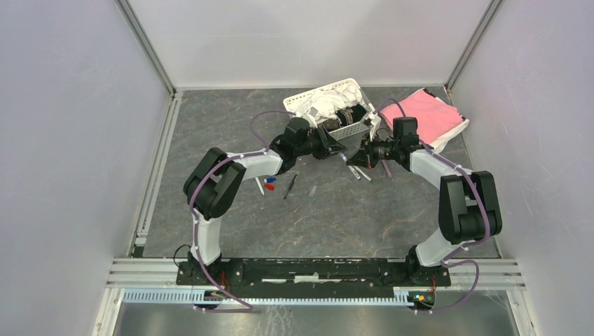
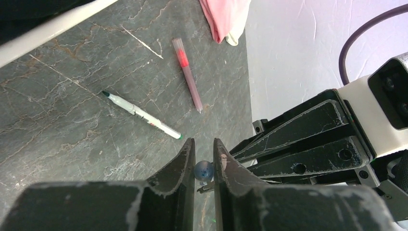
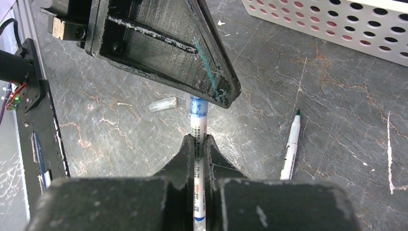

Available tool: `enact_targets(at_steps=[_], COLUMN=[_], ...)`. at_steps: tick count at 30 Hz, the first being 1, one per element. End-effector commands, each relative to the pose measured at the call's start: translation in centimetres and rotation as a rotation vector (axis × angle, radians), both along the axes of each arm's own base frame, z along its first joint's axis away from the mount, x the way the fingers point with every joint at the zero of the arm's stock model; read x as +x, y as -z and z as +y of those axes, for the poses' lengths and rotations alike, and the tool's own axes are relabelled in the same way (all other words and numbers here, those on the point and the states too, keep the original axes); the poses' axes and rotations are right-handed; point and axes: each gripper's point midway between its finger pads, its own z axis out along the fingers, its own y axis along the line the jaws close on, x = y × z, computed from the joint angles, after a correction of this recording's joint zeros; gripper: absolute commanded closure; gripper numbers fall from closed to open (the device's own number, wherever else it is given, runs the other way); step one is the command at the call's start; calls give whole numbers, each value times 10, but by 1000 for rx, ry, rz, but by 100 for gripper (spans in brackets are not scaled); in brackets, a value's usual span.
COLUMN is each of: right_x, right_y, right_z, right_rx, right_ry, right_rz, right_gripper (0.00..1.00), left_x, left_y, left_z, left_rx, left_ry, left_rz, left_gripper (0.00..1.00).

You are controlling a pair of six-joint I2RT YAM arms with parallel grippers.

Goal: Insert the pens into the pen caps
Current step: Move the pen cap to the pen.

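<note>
Top external view: both arms reach out over the table (image 1: 231,231) and meet tip to tip just in front of the white basket (image 1: 308,98).
Left arm (image 1: 213,185): elbow folded up on the left side, forearm running right, left pincer (image 1: 337,148) pointing right.
Right arm (image 1: 466,203): pretty much the mirror of that, elbow up on the right, forearm running left, right pincer (image 1: 358,155) pointing left.
Left pincer state: clenched on a small blue cap (image 2: 203,170), which sits deep between its two fingers and shows end-on in its wrist view.
Right pincer state: clamped round a white pen (image 3: 198,126), with the barrel running straight out past the fingertips. The blue stretch at the pen's far end goes behind the left pincer's finger. Can't tell if it's actually inside the cap, the finger hides that bit.
Ahead of the left pincer: a green-tipped pen (image 2: 142,115) lies flat on the table just past the tips, and a pinkish pen (image 2: 187,72) lies further on, near the pink cloth (image 2: 226,19).
Ahead-left of the right pincer's tips (its wrist view): a clear cap (image 3: 162,104) lying on the table.
Back behind the left pincer, beside its forearm: another white pen (image 1: 259,185), a spare blue cap (image 1: 271,180), a red cap (image 1: 269,187) and a dark pen (image 1: 291,185), all lying loose.
</note>
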Motion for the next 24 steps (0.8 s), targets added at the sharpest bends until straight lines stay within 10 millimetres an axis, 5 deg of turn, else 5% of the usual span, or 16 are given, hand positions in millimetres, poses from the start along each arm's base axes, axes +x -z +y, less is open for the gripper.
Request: enact_targets(at_steps=[1, 10, 24], right_x=[4, -16, -22], right_y=[-15, -1, 8], right_z=[3, 0, 1], right_rx=[13, -41, -82], right_ry=[-22, -63, -59], right_rz=[-67, -78, -77], right_gripper=[100, 100, 100], left_x=[2, 21, 38], left_y=[-19, -44, -50], left_z=[-7, 13, 38], left_rx=[-19, -60, -147], left_ry=[36, 15, -119], left_rz=[-56, -163, -132], left_gripper=[97, 98, 98])
